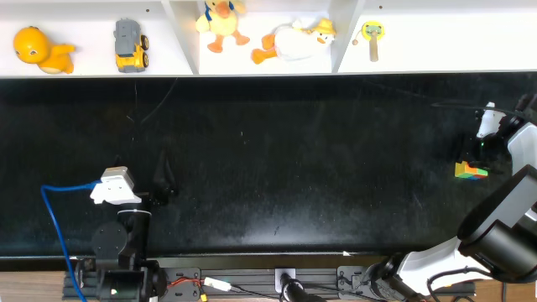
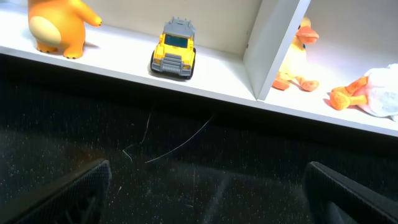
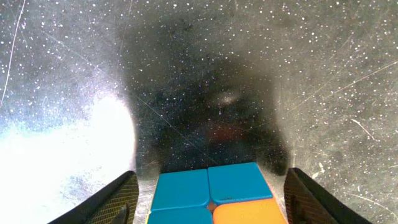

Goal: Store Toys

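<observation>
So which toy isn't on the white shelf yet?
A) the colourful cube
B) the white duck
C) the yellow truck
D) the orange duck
A: the colourful cube sits on the black table, right at the right end effector, not up on the white shelf.

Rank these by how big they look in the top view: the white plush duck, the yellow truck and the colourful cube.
Largest to smallest:
1. white plush duck
2. yellow truck
3. colourful cube
</observation>
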{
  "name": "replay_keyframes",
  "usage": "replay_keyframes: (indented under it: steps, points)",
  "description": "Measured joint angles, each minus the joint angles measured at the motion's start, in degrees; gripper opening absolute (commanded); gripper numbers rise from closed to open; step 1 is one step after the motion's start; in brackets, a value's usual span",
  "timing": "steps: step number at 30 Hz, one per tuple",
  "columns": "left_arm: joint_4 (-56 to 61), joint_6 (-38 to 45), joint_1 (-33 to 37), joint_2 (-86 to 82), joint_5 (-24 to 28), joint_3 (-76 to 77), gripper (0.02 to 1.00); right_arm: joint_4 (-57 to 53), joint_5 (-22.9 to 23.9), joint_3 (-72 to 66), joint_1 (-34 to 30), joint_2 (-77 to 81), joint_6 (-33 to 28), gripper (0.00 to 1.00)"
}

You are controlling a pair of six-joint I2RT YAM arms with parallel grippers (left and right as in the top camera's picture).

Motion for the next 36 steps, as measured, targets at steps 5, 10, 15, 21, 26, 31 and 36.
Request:
replay_keyframes:
  steps: [5, 10, 15, 21, 26, 31, 36]
  points:
    - [0.0, 0.0, 0.0, 0.0, 0.0, 0.0, 0.998, -0.1, 0.0, 0.0, 0.0, 0.0, 0.3, 0.54]
    - [0.0, 0.0, 0.0, 0.0, 0.0, 0.0, 0.998, -0.1, 0.0, 0.0, 0.0, 0.0, 0.6, 0.487]
    - [0.0, 0.0, 0.0, 0.0, 0.0, 0.0, 0.998, -0.1, 0.0, 0.0, 0.0, 0.0, 0.9, 0.483]
    - [0.0, 0.0, 0.0, 0.0, 0.0, 0.0, 0.998, -0.1, 0.0, 0.0, 0.0, 0.0, 1.1, 0.446]
    - [0.0, 0.0, 0.0, 0.0, 0.0, 0.0, 0.998, -0.1, -0.1, 0.0, 0.0, 0.0, 1.3, 0.417]
    - [0.0, 0.0, 0.0, 0.0, 0.0, 0.0, 0.998, -0.1, 0.0, 0.0, 0.0, 0.0, 1.3, 0.408]
    - [0.0, 0.0, 0.0, 0.0, 0.0, 0.0, 0.998, -0.1, 0.0, 0.0, 0.0, 0.0, 1.3, 0.373]
